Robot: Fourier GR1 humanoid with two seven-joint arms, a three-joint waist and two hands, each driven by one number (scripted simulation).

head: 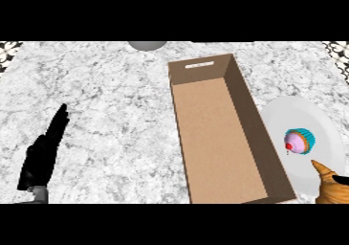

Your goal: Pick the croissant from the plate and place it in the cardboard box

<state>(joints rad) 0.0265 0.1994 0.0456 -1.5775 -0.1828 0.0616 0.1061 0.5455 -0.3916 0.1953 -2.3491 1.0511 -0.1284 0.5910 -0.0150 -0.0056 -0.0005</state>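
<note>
Now we're clutching the croissant [331,190] in our right robot hand [344,180] at the plate's [289,111] near edge, cupcake [300,141] sitting just beyond, cardboard box [219,143] lying alongside; left robot hand [43,153] resting open.

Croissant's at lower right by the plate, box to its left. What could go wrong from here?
1. The cupcake sits on the plate just beyond the croissant; a careless lift might clip it.
2. The cardboard box has a tall right wall between plate and box floor; a low carry could catch on it.
3. The right hand is mostly out of view, so its hold can't be confirmed.
</note>
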